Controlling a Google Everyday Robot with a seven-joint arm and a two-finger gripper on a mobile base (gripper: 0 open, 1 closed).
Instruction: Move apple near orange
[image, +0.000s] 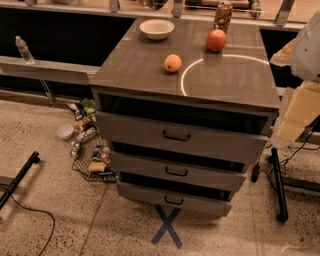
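The apple (216, 40), a larger round red-orange fruit, sits at the back right of the cabinet top (135, 70). The orange (172, 63), smaller and yellow-orange, sits nearer the middle, to the left of and in front of the apple, about a hand's width away. My gripper is in view. Its white and yellowish part shows at the right edge, beside the cabinet and apart from both fruits.
A white bowl (157, 29) stands at the back left and a can (223, 16) just behind the apple. The cabinet's three drawers (176, 136) are partly pulled out. A wire basket of items (92, 157) and a blue X (167, 226) are on the floor.
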